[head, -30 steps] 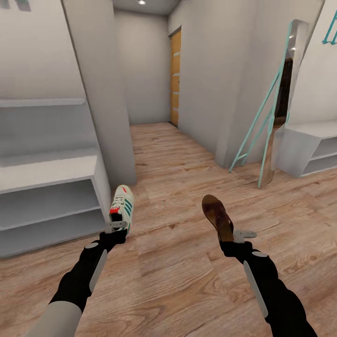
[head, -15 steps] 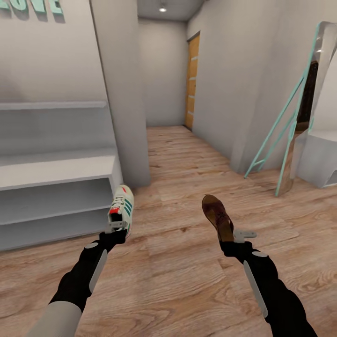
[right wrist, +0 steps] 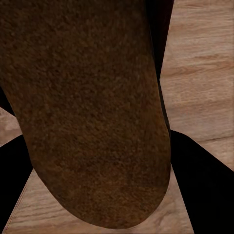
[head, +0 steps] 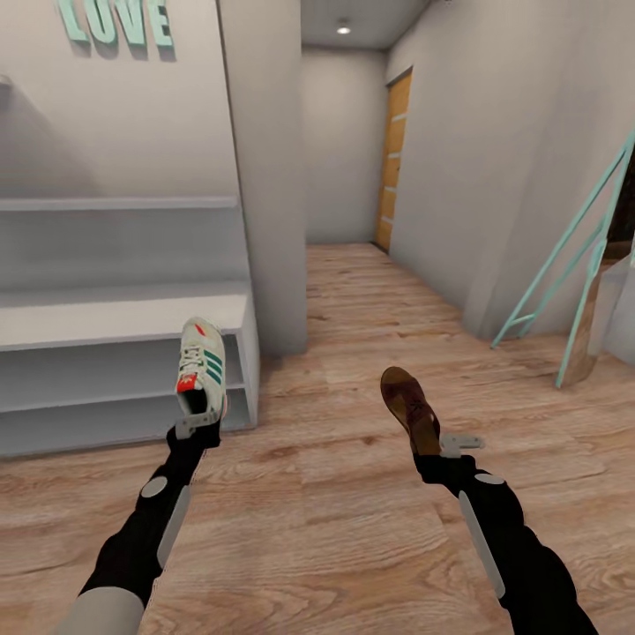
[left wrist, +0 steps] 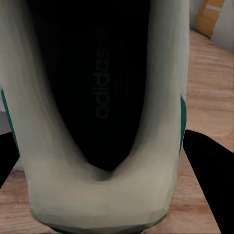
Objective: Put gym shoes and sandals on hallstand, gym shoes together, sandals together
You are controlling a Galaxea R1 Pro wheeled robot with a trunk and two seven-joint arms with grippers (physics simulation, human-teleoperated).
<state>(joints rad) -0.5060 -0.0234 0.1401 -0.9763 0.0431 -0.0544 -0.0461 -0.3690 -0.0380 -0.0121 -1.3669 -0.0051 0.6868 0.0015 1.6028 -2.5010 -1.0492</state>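
While each arm carries one piece of footwear clear of the light brown wood-plank corridor floor (head: 353, 494), the robot faces the wide, low, pale grey hallstand (head: 115, 313), presumably so that both can be set down there. The left pincer (head: 196, 427) is pinched on the heel of a cream-white lace-up gym shoe with green stripes and red accents (head: 201, 366), toe pointing away, level with the rack's flat top at its right end. The right pincer (head: 445, 444) is clamped on the heel end of a dark brown leather sandal (head: 410, 407), held over open floor, well apart from the rack. Both sets of jaws are spread only as wide as what they grip.
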